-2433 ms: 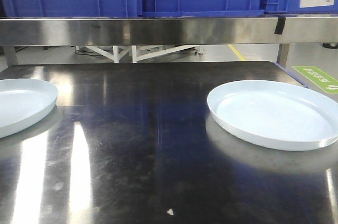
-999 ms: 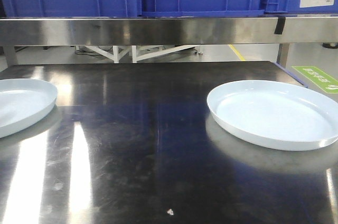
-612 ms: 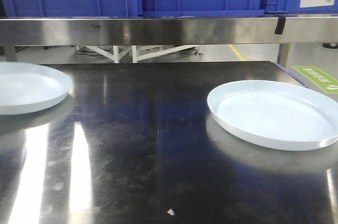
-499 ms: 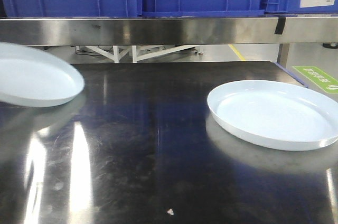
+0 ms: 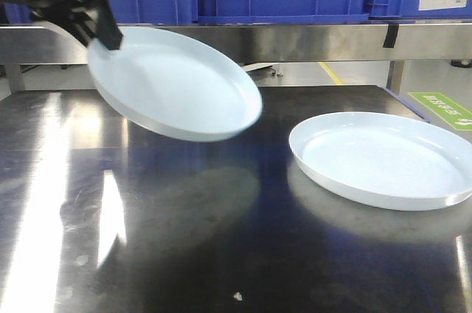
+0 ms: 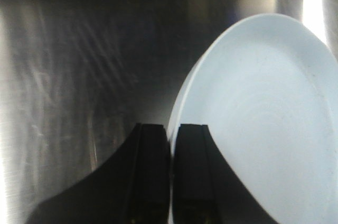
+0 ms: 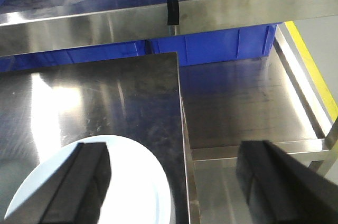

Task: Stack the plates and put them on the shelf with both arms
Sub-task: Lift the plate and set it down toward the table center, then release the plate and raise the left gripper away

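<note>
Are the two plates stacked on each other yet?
No: the lifted plate hangs tilted in the left claw, apart from the other plate lying on the table.

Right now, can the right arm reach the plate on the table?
Likely yes: the right gripper hangs open over the resting plate, nothing between them; the lifted plate is held well left.

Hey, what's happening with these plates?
A two-armed robot is stacking plates. Its left hand pinches one plate by the rim and holds it tilted in the air above the table. The second plate lies flat on the table to the right. The right hand hangs open over that plate's edge, holding nothing.
</note>
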Available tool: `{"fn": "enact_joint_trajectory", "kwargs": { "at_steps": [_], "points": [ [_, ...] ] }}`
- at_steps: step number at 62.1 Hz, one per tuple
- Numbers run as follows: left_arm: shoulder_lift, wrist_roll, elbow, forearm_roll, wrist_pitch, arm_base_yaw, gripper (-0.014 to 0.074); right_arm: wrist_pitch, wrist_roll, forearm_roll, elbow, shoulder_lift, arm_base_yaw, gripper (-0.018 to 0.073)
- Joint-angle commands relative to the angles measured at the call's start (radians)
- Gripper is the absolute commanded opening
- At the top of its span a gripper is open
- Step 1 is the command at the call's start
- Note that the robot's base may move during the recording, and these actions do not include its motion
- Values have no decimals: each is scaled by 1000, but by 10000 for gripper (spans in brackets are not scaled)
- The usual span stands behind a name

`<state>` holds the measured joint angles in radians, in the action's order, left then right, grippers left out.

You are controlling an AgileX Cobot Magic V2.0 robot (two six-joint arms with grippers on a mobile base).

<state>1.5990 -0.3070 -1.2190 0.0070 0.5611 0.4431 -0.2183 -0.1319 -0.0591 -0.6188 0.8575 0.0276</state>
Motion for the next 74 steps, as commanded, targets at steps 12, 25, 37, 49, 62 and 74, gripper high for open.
{"fn": "enact_joint_trajectory", "kwargs": {
  "at_steps": [12,25,37,49,62,74],
  "points": [
    [34,-9,-33,-13,-67,36,101,81,3,9,-40,-5,3,602],
    [47,-7,-33,-2,-29,36,185,81,3,9,-40,-5,3,602],
    [47,-7,-35,5,-14,36,464,81,3,9,-40,-5,3,602],
    [45,-7,-84,12,93,32,520,81,3,9,-39,-5,3,602],
    [-33,-7,-135,40,105,30,132,81,3,9,-39,-4,3,602],
    [-201,-18,-137,42,33,15,87,81,3,9,-39,-4,3,602]
  ]
}}
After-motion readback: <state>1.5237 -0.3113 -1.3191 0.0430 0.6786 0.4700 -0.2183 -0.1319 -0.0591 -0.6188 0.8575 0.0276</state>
